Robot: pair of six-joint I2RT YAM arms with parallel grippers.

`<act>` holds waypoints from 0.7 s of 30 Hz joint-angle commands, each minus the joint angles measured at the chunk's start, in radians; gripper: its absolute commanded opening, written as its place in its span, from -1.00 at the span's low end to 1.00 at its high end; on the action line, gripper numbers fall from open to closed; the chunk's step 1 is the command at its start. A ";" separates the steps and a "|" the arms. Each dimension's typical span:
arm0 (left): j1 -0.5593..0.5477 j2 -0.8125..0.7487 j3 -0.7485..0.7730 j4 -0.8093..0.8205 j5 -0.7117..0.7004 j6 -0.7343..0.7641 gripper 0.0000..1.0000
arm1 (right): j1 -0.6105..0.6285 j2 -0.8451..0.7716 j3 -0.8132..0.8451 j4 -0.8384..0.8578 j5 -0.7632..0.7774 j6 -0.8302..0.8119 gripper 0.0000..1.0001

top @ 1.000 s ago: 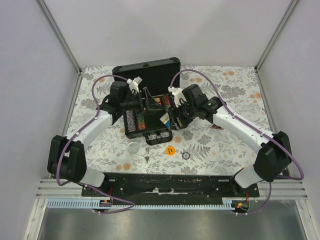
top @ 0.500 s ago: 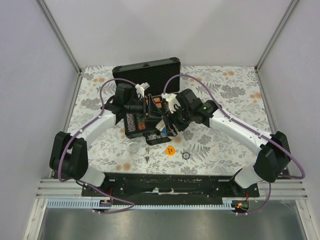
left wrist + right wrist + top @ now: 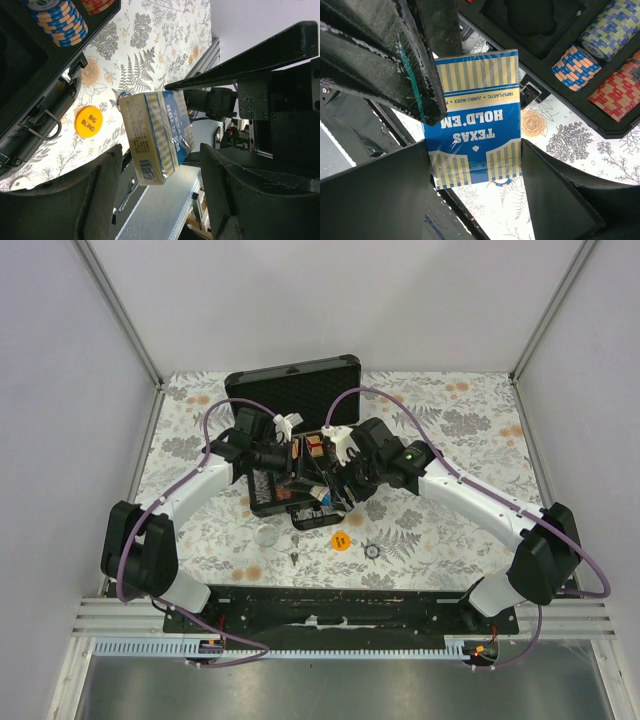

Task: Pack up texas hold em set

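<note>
The black case (image 3: 292,380) of the texas hold em set lies open mid-table, with rows of striped chips (image 3: 268,480) in its foam. Both grippers meet above its front edge. My right gripper (image 3: 475,150) is shut on a blue and yellow card deck (image 3: 477,117) marked TEXAS HOLD'EM, one finger on each long side. My left gripper (image 3: 160,150) stands open around the deck's (image 3: 155,135) near end, with a gap on both sides. In the right wrist view, a left finger (image 3: 395,60) crosses the deck's upper left corner.
An orange BIG BLIND button (image 3: 340,540) lies on the flowered cloth in front of the case, with a clear round disc (image 3: 266,534) to its left and a small dark button (image 3: 372,551) to its right. The case latch (image 3: 42,125) hangs off the front edge.
The right gripper carried the deck a little back over the case's front. The left gripper swung in to meet it, and its jaws narrowed around the deck's end.
</note>
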 commanded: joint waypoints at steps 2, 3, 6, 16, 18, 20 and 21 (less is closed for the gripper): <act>-0.007 -0.027 0.044 -0.043 -0.036 0.044 0.40 | 0.005 -0.056 0.004 0.061 0.012 -0.021 0.27; -0.007 -0.027 0.044 -0.043 -0.033 0.038 0.40 | 0.005 -0.058 0.001 0.060 0.014 -0.024 0.27; -0.007 -0.022 0.043 -0.041 -0.016 0.011 0.35 | 0.010 -0.070 -0.005 0.066 0.017 -0.041 0.27; -0.007 -0.019 0.038 0.049 0.061 -0.154 0.18 | 0.039 -0.125 -0.060 0.112 -0.014 -0.105 0.27; -0.006 -0.017 0.035 0.060 0.075 -0.176 0.12 | 0.042 -0.133 -0.071 0.123 -0.012 -0.107 0.27; -0.007 -0.016 0.030 0.060 0.079 -0.180 0.08 | 0.044 -0.141 -0.075 0.127 -0.008 -0.107 0.27; -0.010 -0.021 0.027 0.060 0.081 -0.180 0.06 | 0.045 -0.144 -0.079 0.129 -0.006 -0.107 0.28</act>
